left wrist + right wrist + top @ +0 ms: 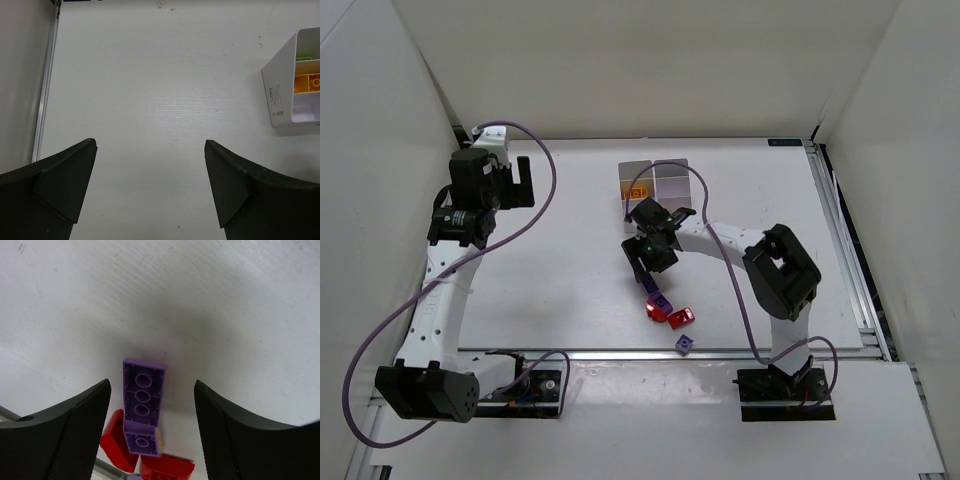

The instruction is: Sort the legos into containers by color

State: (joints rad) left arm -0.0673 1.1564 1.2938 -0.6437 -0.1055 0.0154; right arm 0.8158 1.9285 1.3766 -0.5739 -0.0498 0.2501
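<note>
**Right grab pending – red pieces crowding the target**

Left gripper (150, 195): spread wide, nothing held, parked over bare table (150, 75). Containers (282, 85) are seen at mid-table, cut off at the frame edge; a green and an orange brick (307, 82) can be made out inside.

Right gripper (152, 385): jaws apart, straddling a purple brick (142, 400) lying underside up, no contact visible.

Risks: red bricks (117, 442) are touching or just beside its near end, so one may be dragged or pinched along on closing. A slip on the glossy sides is possible.

Unclear: whether the purple near end is a second piece. Bin contents are partly hidden from above by the right arm.
</note>
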